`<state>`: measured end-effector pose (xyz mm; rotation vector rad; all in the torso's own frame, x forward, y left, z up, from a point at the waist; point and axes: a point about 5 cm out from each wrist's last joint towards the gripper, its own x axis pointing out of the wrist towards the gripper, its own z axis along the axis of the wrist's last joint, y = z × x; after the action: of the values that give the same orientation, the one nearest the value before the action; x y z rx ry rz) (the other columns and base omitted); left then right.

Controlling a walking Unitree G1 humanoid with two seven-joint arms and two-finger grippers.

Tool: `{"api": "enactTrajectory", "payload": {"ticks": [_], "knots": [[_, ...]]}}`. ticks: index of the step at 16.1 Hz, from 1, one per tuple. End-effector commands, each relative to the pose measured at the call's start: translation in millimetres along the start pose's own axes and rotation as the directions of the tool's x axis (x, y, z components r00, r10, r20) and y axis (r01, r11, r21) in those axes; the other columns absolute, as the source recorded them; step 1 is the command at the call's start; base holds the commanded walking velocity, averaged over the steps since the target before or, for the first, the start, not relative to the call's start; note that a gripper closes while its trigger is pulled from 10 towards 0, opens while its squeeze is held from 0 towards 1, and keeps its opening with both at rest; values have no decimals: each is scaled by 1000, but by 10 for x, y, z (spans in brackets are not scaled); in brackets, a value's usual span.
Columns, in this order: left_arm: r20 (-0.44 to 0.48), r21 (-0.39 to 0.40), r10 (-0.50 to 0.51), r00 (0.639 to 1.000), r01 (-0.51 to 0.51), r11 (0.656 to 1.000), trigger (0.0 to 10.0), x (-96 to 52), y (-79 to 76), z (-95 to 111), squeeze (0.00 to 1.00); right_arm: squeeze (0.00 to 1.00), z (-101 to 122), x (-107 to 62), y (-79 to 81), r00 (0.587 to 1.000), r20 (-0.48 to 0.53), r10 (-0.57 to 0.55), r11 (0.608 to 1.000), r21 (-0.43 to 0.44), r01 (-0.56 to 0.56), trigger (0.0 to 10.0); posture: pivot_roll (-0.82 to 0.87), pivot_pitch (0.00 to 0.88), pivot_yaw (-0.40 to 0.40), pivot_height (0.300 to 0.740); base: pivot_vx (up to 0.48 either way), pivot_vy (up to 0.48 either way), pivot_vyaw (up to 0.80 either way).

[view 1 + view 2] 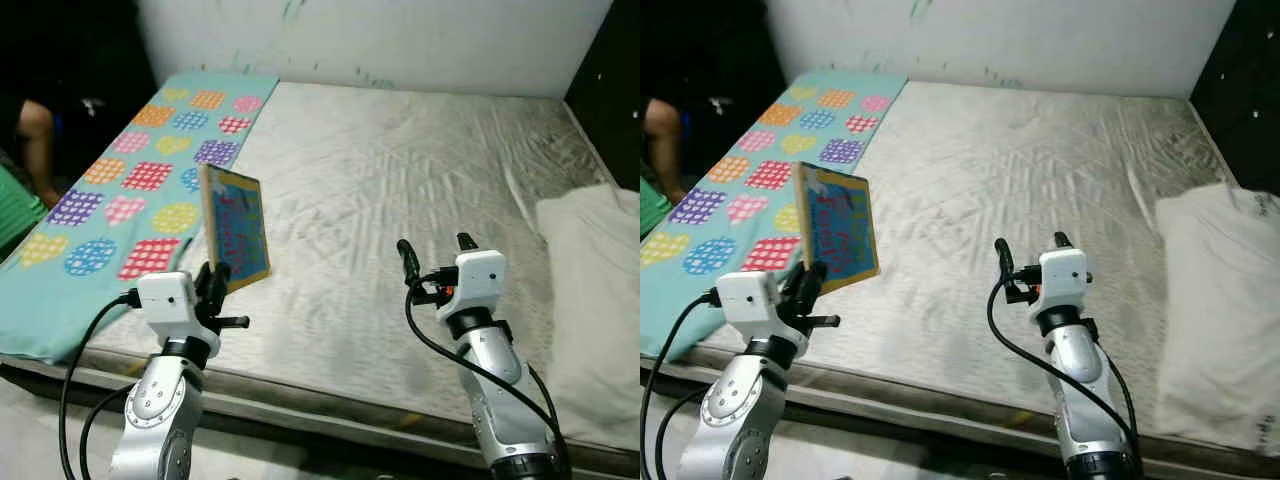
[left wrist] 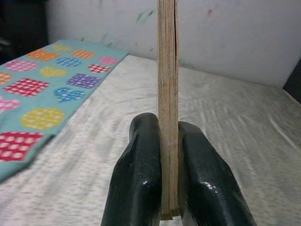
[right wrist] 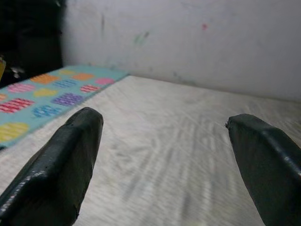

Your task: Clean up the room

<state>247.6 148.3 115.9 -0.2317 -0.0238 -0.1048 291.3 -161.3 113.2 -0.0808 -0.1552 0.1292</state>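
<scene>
Book (image 1: 236,226) upright, pinched in left gripper (image 2: 168,174) over mattress (image 1: 400,180), right gripper (image 1: 437,256) fingers wide, poss. kids' book.

A blue, yellow-edged book (image 1: 237,226), a teal blanket (image 1: 120,210) with multicoloured checked patches, a grey-white mattress (image 1: 400,190).

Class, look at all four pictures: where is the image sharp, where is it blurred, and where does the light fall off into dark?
Left wrist view: book edge and fingers fairly sharp, wall soft. Right wrist view: the near fingers are blurred. Eye views: mattress evenly lit and clear, the upper left corner falls into darkness.
</scene>
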Motion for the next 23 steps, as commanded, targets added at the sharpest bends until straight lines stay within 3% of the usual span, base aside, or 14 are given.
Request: {"api": "enactTrajectory", "payload": {"ticks": [1,8,16,23], "knots": [[32,-10,-48,998,49,999,10000,24,-114,63,0,0,-38,-31,-93,999,-18,-34,999,0,34,10000,-127,78,26,740,0,-480,0],[27,-16,-51,998,51,999,10000,19,-125,57,0,0,-50,-42,-109,999,-23,-37,999,4,38,10000,-129,83,24,740,0,-480,0],[33,-38,-45,998,46,998,10000,19,-125,60,0,0,-72,-44,-128,998,-38,-45,999,26,46,10000,-128,87,22,740,0,0,0],[44,-27,-58,997,60,998,10000,23,-134,72,0,0,-85,-35,-129,998,-46,-41,998,34,43,10000,-127,82,18,740,0,0,-629]]}}
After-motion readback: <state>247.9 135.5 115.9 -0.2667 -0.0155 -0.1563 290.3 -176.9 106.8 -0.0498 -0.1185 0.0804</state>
